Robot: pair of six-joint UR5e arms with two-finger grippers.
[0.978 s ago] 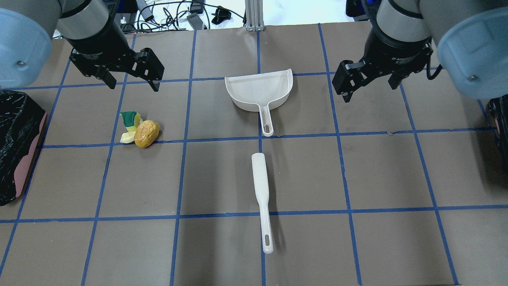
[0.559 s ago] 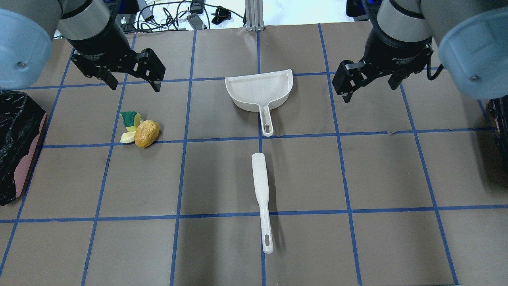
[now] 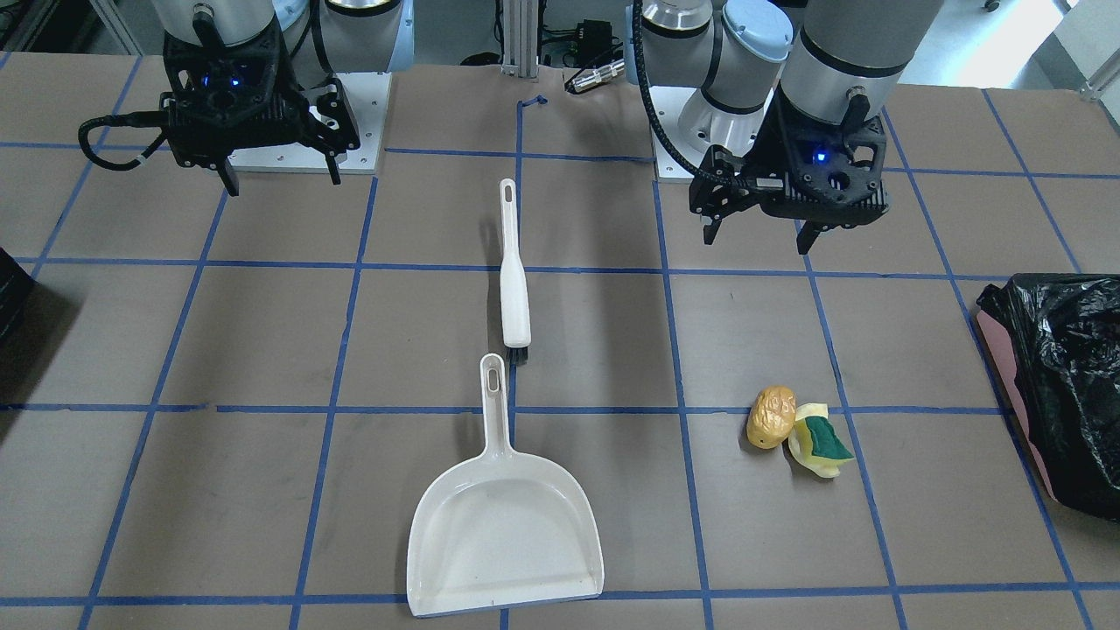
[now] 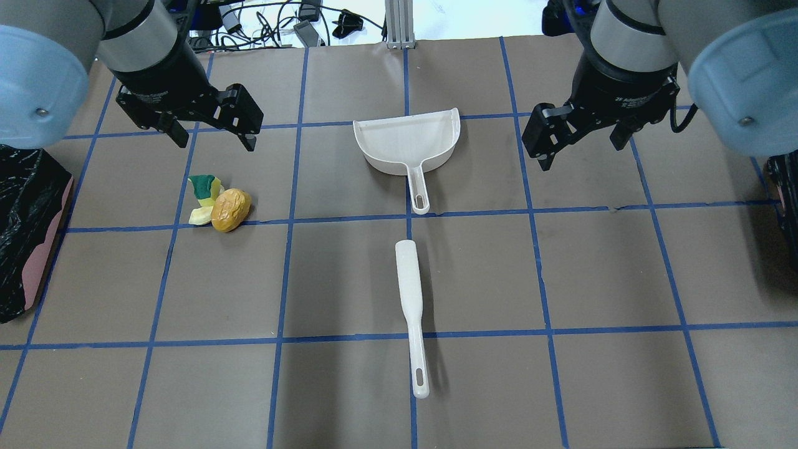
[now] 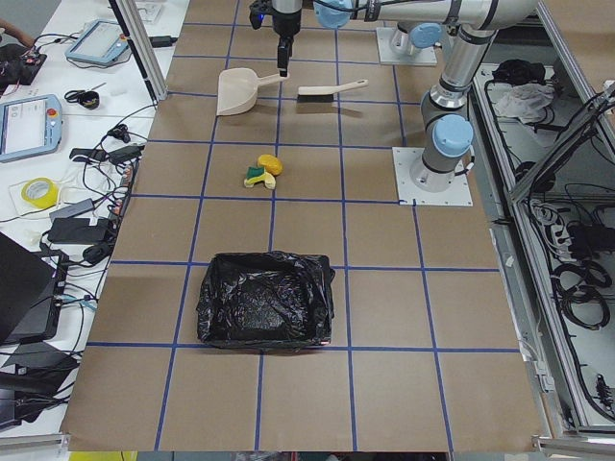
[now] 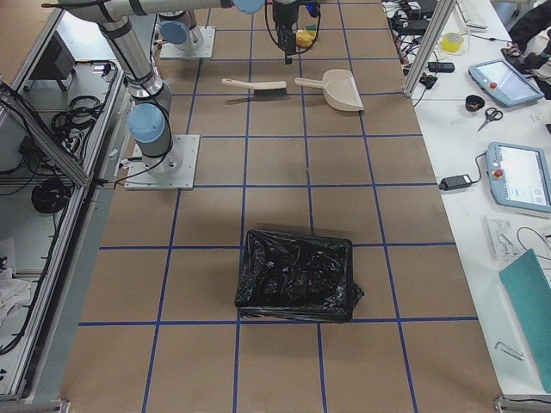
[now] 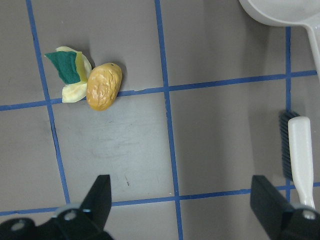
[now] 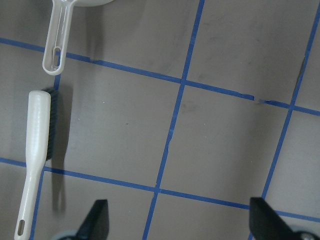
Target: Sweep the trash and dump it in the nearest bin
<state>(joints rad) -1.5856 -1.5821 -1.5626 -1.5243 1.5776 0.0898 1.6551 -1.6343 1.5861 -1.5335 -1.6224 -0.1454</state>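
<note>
Across the brown worktop, ruled into squares, probably for repeatable placement. At its left end, one bin, crinkled black bag over the rim, pinkish side showing. At the right end, a second bin, likewise bagged. Two in all, one per end. By the lie of things, the left-end one is nearer the trash, and so the likely target.

Raised well above the worktop, two arms: left arm on the trash side of the dustpan, right arm on the other side. Jaws on both spread wide, gripping nothing, seemingly ready for one tool each.

Midway between the ends, that one white dustpan, mouth toward the operators' edge, handle toward the robot's edge. Just beyond the handle, one white brush, bristle end near the pan handle but not touching, own handle toward the robot's edge. Both on one line and seemingly within either arm's reach. No tool taken up yet, nothing swept.

Between dustpan and left-end bin, three scraps in one touching cluster: one golden-brown potato-like lump, one yellow sponge with green top, one pale curved peel, sponge apparently lying on it. Well apart from the bin. Bunched tight, so probably manageable in a single sweep.
</note>
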